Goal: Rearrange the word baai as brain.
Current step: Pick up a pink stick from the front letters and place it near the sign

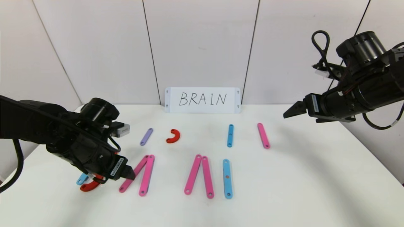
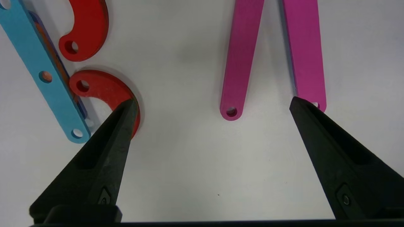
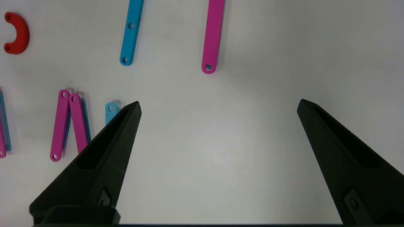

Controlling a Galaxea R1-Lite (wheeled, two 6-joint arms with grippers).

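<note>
The word baai lies along the table's front. Its B, a blue strip (image 2: pixel 47 75) with two red curves (image 2: pixel 88 28) (image 2: pixel 101 90), is mostly hidden under my left arm in the head view. To its right come a pair of pink strips (image 1: pixel 146 175), a second pink pair (image 1: pixel 200 175) and a blue strip (image 1: pixel 227 178). My left gripper (image 2: pixel 213 101) hovers open and empty between the B and the first pink pair (image 2: pixel 240 56). One fingertip is over the lower red curve, the other over a pink strip's end. My right gripper (image 3: pixel 219 101) hangs open above the table's right side.
Behind the word lie a purple strip (image 1: pixel 146 136), a red curve (image 1: pixel 173 136), a blue strip (image 1: pixel 230 135) and a pink strip (image 1: pixel 263 135). A white card handwritten BRAIN (image 1: pixel 202 99) leans on the back wall. Bare table (image 1: pixel 315 176) spreads to the right.
</note>
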